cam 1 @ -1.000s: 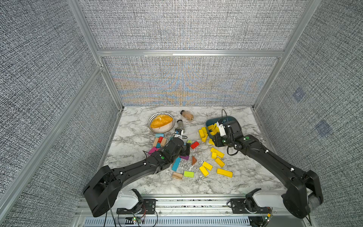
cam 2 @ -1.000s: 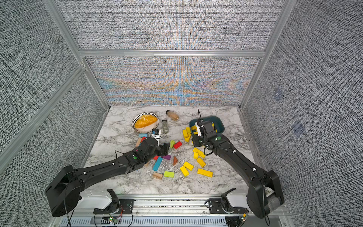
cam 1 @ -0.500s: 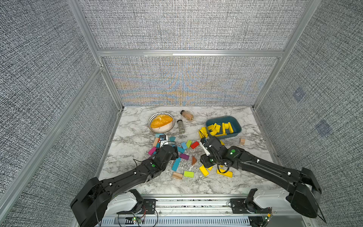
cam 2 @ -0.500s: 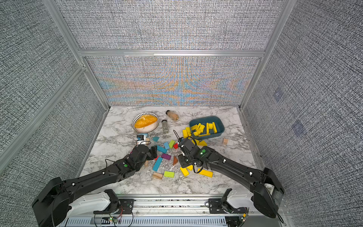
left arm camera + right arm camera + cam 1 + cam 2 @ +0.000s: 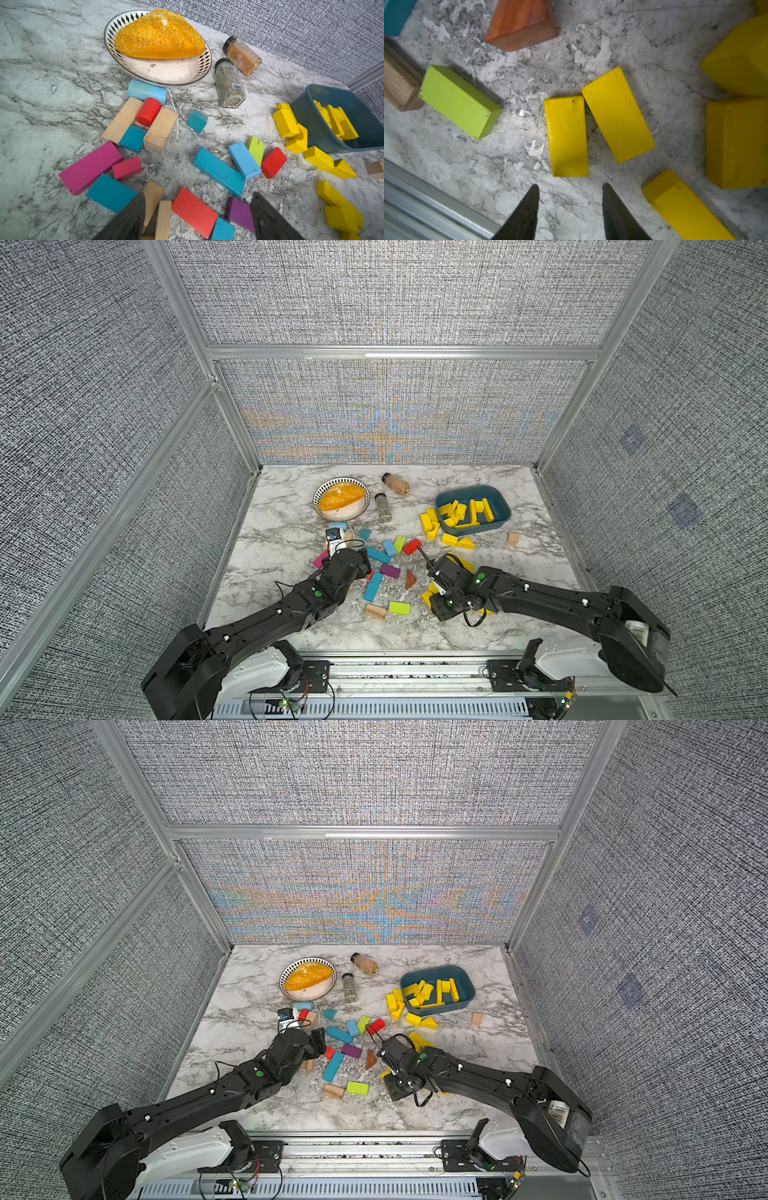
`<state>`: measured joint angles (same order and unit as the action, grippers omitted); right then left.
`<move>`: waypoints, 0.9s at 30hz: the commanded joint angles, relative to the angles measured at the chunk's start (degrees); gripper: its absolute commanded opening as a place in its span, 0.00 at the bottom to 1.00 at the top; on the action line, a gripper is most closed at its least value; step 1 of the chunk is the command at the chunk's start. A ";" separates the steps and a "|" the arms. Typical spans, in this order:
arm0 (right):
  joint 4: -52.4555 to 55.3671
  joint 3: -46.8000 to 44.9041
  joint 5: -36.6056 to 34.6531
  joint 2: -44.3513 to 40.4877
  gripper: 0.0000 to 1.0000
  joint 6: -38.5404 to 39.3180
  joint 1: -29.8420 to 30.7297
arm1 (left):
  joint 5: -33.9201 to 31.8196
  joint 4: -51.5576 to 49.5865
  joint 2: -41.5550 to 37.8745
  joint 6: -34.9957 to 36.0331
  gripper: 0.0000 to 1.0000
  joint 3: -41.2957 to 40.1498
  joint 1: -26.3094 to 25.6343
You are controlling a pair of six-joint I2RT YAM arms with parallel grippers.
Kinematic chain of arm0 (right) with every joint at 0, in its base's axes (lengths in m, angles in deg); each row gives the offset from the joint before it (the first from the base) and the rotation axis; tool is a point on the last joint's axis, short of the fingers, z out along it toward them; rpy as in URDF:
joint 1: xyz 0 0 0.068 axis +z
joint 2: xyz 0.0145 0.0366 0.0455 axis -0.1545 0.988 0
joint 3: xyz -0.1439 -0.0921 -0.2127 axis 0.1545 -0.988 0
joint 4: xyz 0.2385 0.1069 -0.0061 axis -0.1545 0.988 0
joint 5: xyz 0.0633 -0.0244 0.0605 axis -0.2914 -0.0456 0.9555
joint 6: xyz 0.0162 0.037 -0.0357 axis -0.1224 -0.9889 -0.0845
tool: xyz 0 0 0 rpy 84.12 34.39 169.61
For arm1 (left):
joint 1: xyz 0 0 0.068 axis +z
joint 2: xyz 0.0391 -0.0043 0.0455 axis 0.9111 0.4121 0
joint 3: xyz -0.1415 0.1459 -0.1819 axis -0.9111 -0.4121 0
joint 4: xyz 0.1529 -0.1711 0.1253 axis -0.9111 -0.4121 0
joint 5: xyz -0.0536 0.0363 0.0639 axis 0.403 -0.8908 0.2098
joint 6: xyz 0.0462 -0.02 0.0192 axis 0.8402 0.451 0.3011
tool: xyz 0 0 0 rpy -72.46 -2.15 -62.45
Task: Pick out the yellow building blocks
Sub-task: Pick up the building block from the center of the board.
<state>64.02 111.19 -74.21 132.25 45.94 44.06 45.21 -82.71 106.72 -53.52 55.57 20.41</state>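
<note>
Scuffed bright yellow building blocks [image 5: 566, 135] flat on marble, both arms' fingers apart, empty

Both arms are built of matte black, blocky segments with rounded joint housings, each rising from a white base bracket bolted to a slotted aluminium rail, and small white screw caps dot the long links. The left arm [image 5: 291, 610] carries a green dot on its forearm housing and a thin black cable looping beside it, while the right arm [image 5: 540, 601] shows green dots near its wrist, a white clip and a loose black cable loop under it. In the wrist views the left claw [image 5: 197, 218] and the right claw [image 5: 570, 209] show dark, tapering wedge-shaped fingers with a dull, slightly rough surface.
</note>
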 commanded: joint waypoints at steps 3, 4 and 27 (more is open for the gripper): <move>-4.11 -0.24 0.70 2.80 0.51 0.28 0.13 | -0.57 0.31 -1.08 0.86 0.80 0.88 0.08; -4.47 -0.11 0.64 3.64 0.51 0.43 0.22 | -0.49 0.36 -1.27 1.04 0.80 0.88 0.07; 1.23 7.59 -4.52 2.18 0.21 1.23 2.42 | -0.66 -1.86 0.56 3.08 0.79 4.19 0.07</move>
<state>62.84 117.39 -78.74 136.55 47.28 46.48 45.08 -83.72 106.80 -51.36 58.98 20.43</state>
